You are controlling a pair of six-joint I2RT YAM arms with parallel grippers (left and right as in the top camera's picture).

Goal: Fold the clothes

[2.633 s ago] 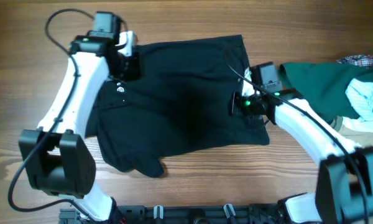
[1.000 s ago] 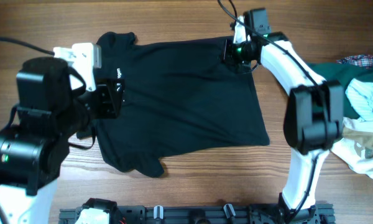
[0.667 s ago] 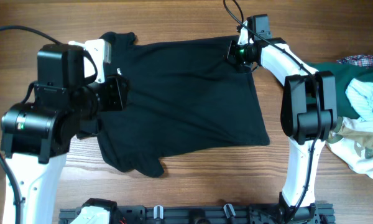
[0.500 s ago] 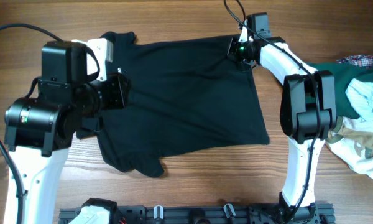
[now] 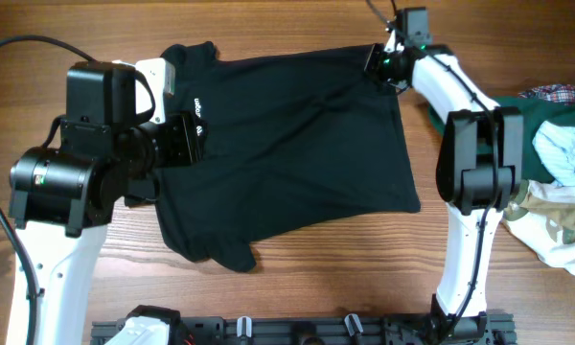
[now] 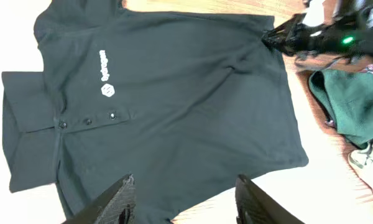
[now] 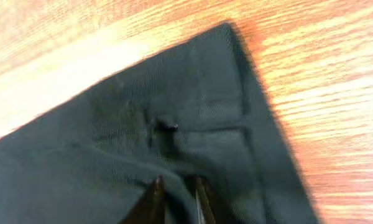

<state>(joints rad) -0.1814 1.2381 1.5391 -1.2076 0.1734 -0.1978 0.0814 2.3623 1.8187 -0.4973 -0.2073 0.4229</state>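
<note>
Shirt: I've got the black shirt lying mostly flat in the middle of the bench, reaching up to the far edge, with its collar at the middle of the left side.
Logo: the white logo and its text face up, on the left part of the chest.
Near edge: one sleeve is bunched up, closest to me.
Right gripper: the right gripper sits at the shirt's far-right corner; on the wrist camera its fingers are pinched nearly together with black fabric nipped between them.
Left gripper: the left gripper hangs above the shirt's left side with its fingers spread wide and nothing in them.
Right edge: a green garment lies just beside the shirt, not touching it as far as I can see.
Further right: a pale cloth is heaped against the green one.
</note>
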